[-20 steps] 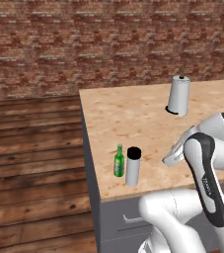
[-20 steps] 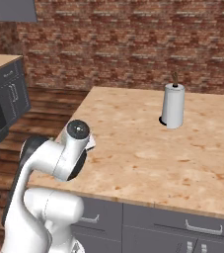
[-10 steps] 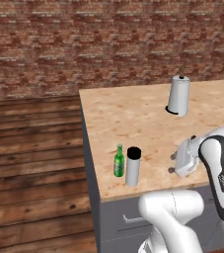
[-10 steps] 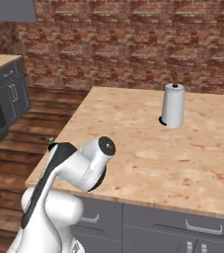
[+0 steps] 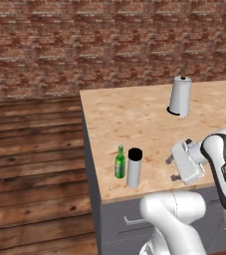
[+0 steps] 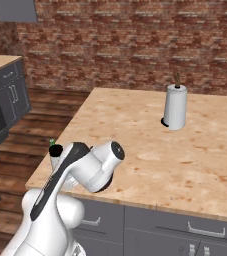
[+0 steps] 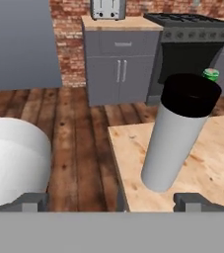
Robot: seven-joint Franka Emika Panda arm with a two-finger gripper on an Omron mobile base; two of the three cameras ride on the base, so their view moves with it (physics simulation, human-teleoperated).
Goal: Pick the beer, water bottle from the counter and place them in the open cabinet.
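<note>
The water bottle (image 5: 133,168), a silver-grey cylinder with a black cap, stands near the counter's (image 5: 134,114) front left corner. The green beer (image 5: 120,162) stands close on its left. My gripper (image 5: 172,169) hovers low over the counter to the right of the water bottle, open and facing it, with a gap between them. In the hand view the water bottle (image 7: 175,143) stands upright just beyond my right fingertip (image 7: 195,200), and the beer's top (image 7: 210,74) peeks out behind its cap. My gripper (image 7: 114,201) holds nothing. In the right base view my arm hides most of the water bottle (image 6: 56,149).
A paper-towel roll (image 5: 180,96) stands at the back of the counter. Wood floor lies beyond the counter's left edge. A stove (image 7: 192,29) and grey base cabinets (image 7: 121,74) stand across the room. A grey wall cabinet (image 6: 15,10) hangs upper left; I cannot tell whether it is open.
The arm has folded down and to the right. The hand has dropped lower over the counter, still facing the water bottle, with its jaws open. The bottles have not moved.
</note>
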